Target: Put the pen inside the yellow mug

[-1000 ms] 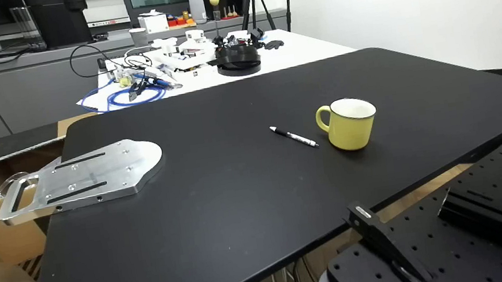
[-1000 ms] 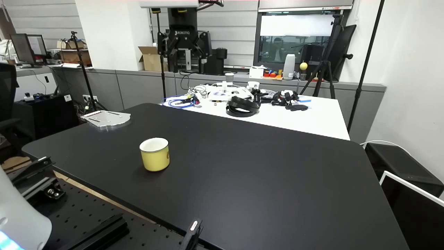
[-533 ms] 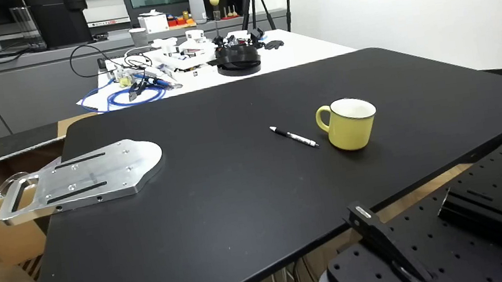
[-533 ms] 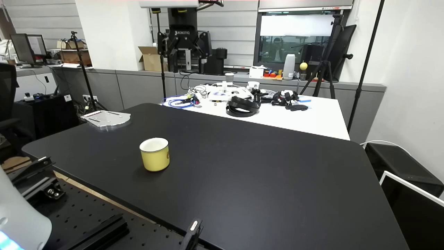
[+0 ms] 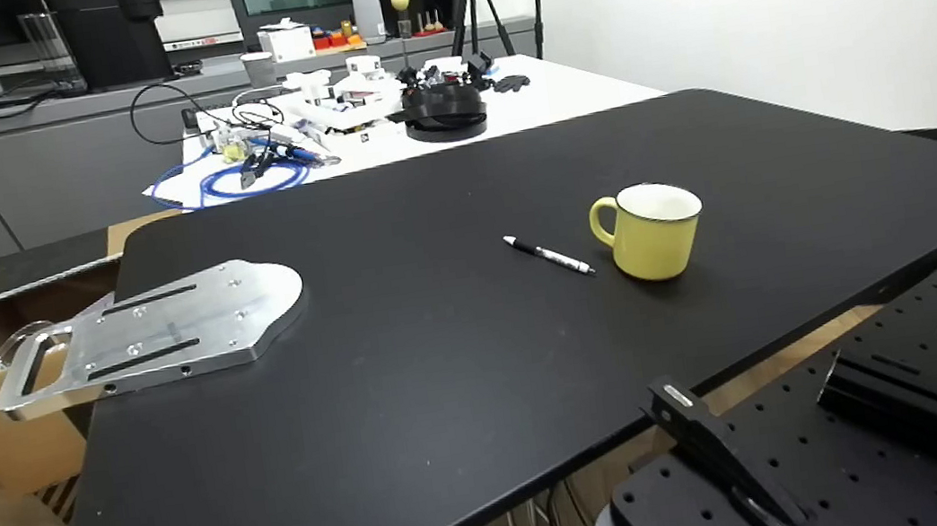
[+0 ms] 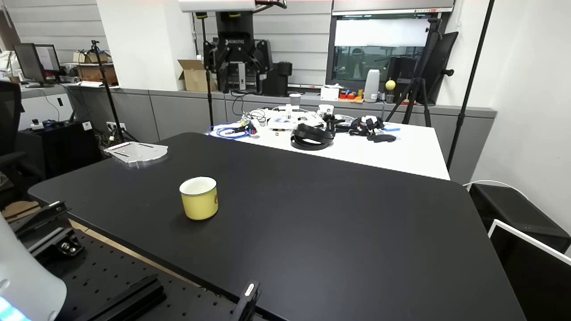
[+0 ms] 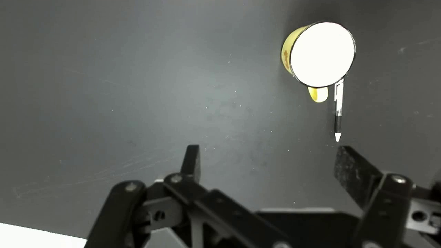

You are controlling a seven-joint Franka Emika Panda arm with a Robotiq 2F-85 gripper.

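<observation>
Black table (image 5: pixel 350 460): my work surface, filling the middle of both exterior views and nearly all of my wrist view, where I can pick out fine scratches and pale specks.
White table (image 6: pixel 392 158): standing beyond the black one, heaped with gear (image 6: pixel 290 122), much of it too small to name.
Cardboard box (image 5: pixel 12 436): low down past the black table's edge, at the left of an exterior view.
Metal plate (image 5: pixel 186 314): flat on the black table, its handle end jutting past the edge; whether over the box or beside it, I can't tell.
Gripper (image 7: pixel 267 155): released, its fingers (image 7: pixel 191 162) spread well apart with dark tabletop showing between them. I have it hanging well above the table, pointing down; in an exterior view I get just the fingertips at the top.
Yellow mug (image 5: pixel 656 243): upright on the black table, dark line round the rim. In my wrist view it sits toward the upper right, its inside washed out to white; the brown mark on its wall is too small to read.
Pen (image 5: pixel 554 258): lying flat on the black table, outside the mug, just beside it on the handle side. White end nearest the mug, black grip, pale tip pointing away.
</observation>
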